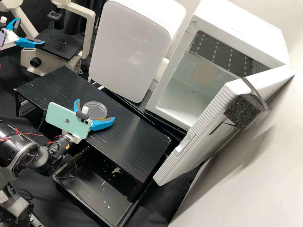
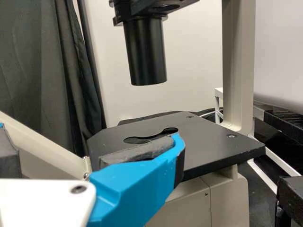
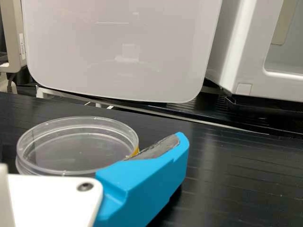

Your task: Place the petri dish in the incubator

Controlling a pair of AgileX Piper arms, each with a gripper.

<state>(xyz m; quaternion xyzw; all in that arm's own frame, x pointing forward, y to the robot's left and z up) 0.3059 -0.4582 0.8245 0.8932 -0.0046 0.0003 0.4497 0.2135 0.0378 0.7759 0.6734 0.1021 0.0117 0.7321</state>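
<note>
The clear petri dish (image 1: 96, 109) is set flat on the black slatted stand (image 1: 132, 138), with a yellowish mark seen at its rim. It is flanked by the spread blue fingers of the right gripper (image 1: 95, 110), which is left released, nothing being clamped; whether the rim is touched by either finger cannot be told. A pale green phone (image 1: 64, 121) is mounted on that arm. Beyond the stand, a rounded white appliance (image 1: 126, 50) is placed, and beside it the white incubator (image 1: 176, 101), whose door (image 1: 202, 126) is swung open, with a black foam block (image 1: 243, 112) strapped to it. Beneath the stand a black tray (image 1: 71, 192), strewn with pale flecks, can be seen. The left gripper (image 1: 31, 31) is held by the black stage (image 1: 60, 47) of the microscope (image 1: 90, 31), parted wide and unladen
</note>
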